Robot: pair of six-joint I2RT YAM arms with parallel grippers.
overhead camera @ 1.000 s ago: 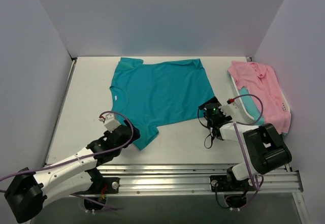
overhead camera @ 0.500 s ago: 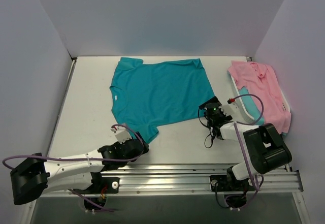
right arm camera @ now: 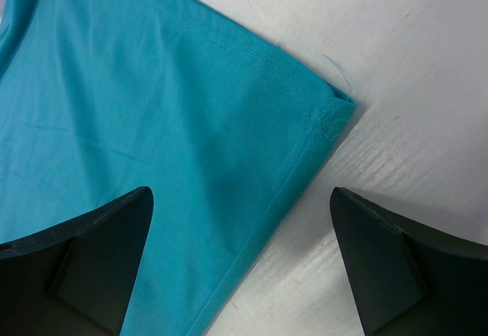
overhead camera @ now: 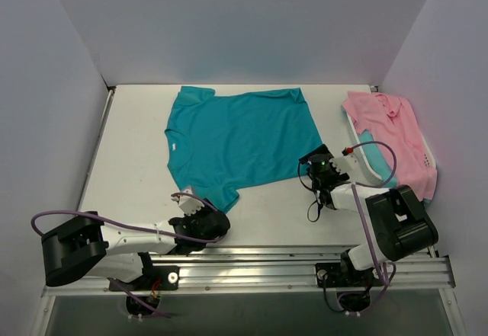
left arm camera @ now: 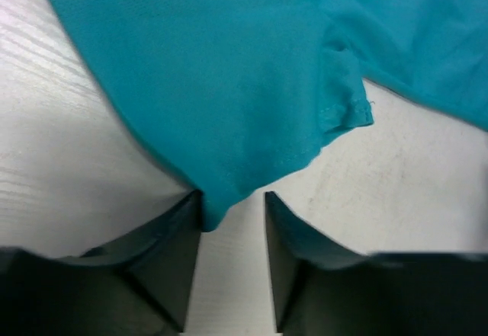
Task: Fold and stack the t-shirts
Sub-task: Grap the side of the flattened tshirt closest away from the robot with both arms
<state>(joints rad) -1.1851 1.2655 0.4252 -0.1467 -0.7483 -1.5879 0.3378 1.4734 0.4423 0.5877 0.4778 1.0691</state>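
A teal t-shirt (overhead camera: 240, 142) lies spread flat on the white table, collar to the left. My left gripper (overhead camera: 204, 218) lies low on the table at the tip of the shirt's near sleeve. In the left wrist view the sleeve tip (left arm camera: 221, 199) reaches just between the narrowed jaws of the left gripper (left arm camera: 232, 196), against the left finger, with bare table showing in the gap. My right gripper (overhead camera: 316, 164) is wide open over the shirt's hem corner (right arm camera: 335, 111); the right gripper (right arm camera: 240, 191) straddles the hem edge. A pink collared shirt (overhead camera: 389, 123) lies on another teal one (overhead camera: 374, 153) at the right.
The pile of shirts sits against the right wall. White walls close in the table on the left, back and right. A metal rail (overhead camera: 305, 264) with the arm bases runs along the near edge. The right arm's black cable (overhead camera: 313, 210) hangs onto the table.
My left arm has swung down flat and the gripper has slid right to the sleeve tip, its jaws narrowing from wide open. The right arm and the shirts have not moved.
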